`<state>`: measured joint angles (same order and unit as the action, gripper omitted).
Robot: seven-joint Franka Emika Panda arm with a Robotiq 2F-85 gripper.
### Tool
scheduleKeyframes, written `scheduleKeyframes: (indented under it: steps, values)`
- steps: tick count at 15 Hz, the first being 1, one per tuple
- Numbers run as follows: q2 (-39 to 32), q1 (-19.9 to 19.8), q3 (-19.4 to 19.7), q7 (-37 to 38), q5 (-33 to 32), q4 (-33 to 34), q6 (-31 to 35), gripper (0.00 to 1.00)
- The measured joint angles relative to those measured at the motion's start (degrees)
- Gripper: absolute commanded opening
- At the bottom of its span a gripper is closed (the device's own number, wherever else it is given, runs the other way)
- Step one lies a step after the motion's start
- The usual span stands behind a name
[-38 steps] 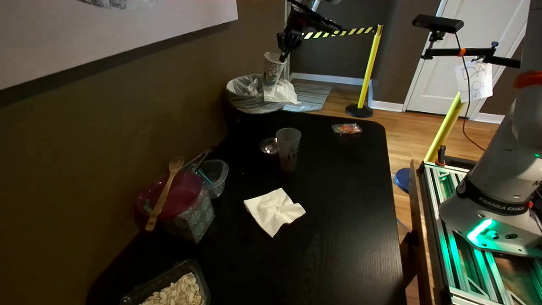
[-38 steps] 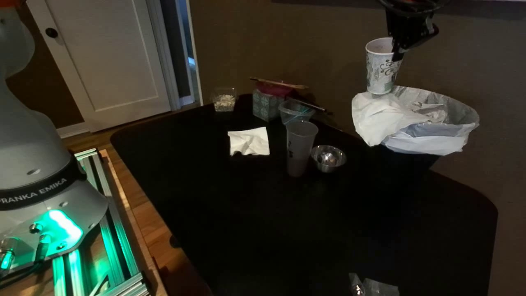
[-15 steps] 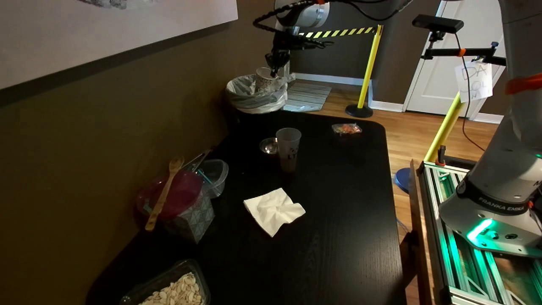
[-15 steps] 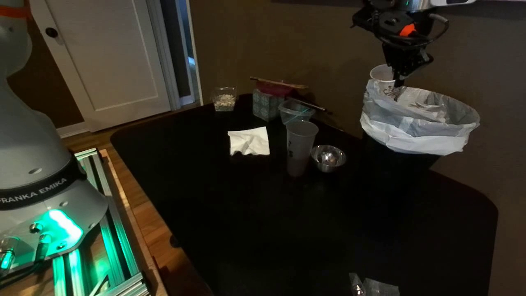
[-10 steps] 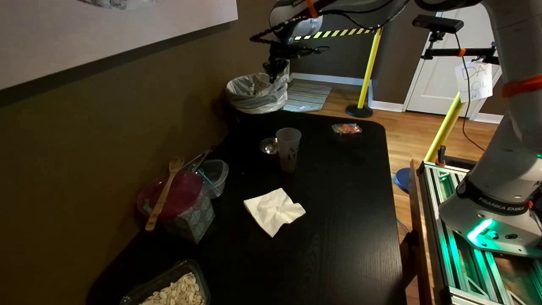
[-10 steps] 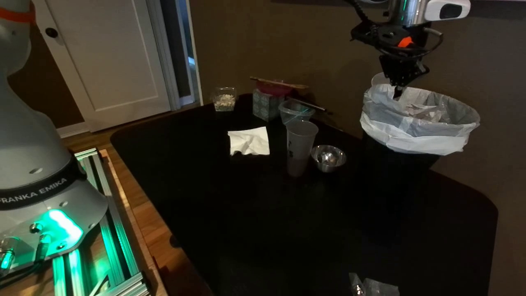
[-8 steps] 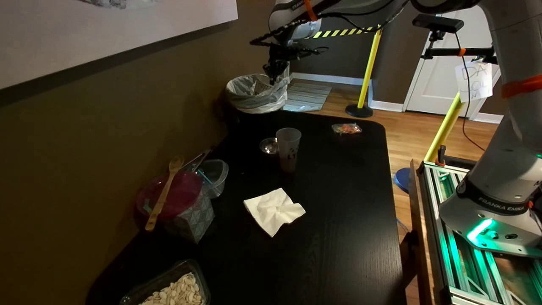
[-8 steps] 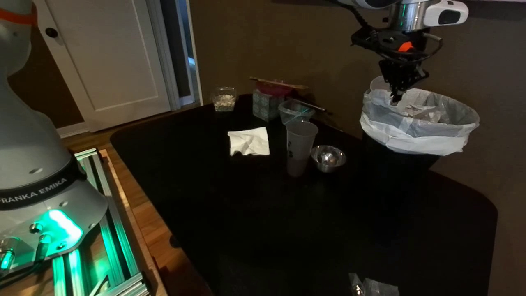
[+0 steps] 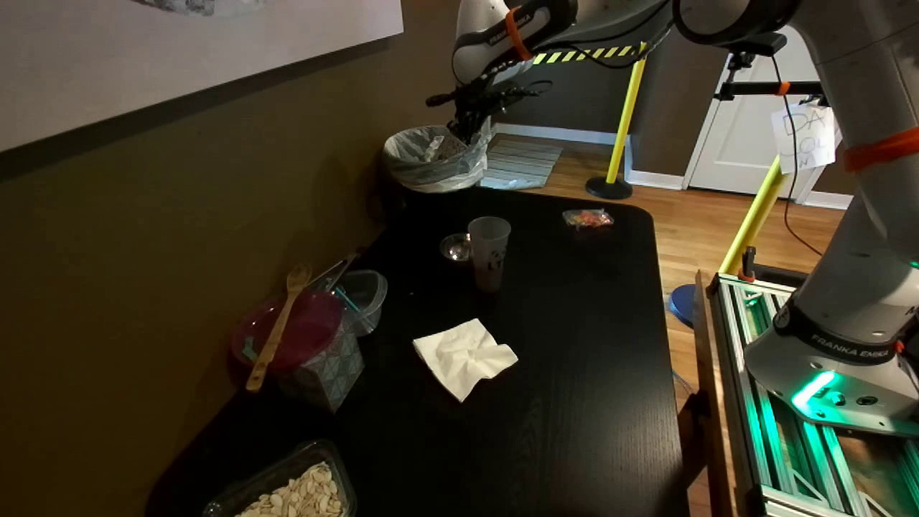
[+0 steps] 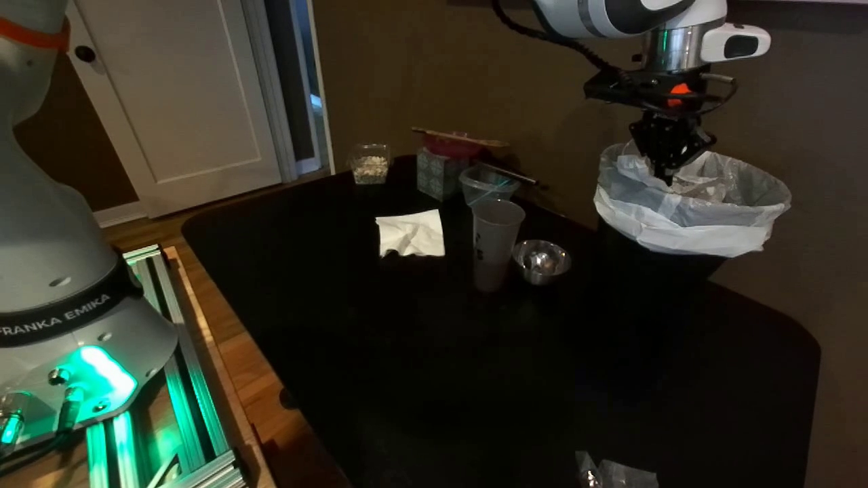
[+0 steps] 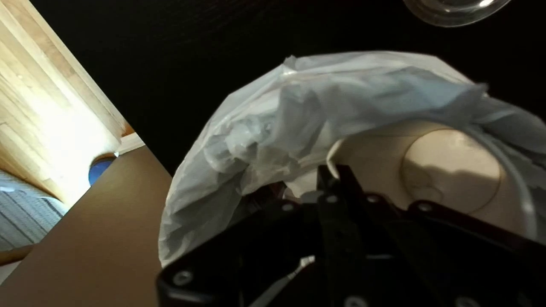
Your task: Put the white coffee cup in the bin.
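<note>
Clamping one white coffee cup (image 11: 426, 168) by rim inside one lined bin (image 10: 705, 234): one claw (image 10: 667, 178).

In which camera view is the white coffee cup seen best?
The wrist view: it looks down into the white coffee cup, showing its inner wall, bottom and parts of the rim. In both exterior views, the gripper and lined bin hide most of it.

Shows black on tool (image 10: 666, 175), worktop (image 10: 407, 352) and bin (image 10: 681, 268), milky white on liner (image 10: 698, 234), cream inside coffee cup (image 11: 377, 162), yellow-and-black stripes on tape (image 9: 585, 55).
</note>
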<state>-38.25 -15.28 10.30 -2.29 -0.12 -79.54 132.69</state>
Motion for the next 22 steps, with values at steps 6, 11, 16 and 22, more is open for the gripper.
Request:
scheduleKeyframes:
  steps: [6,11,16,22]
  values:
    - [-2.0,1.4,0.0,2.2,-1.2,4.1,0.0,0.59]
    - [-2.0,1.3,0.9,2.2,-2.8,8.0,0.0,0.96]
    - [-1.4,1.3,3.1,2.1,-4.5,10.1,-0.1,1.00]
    - [3.2,1.3,0.7,-1.4,-2.7,9.9,-6.5,1.00]
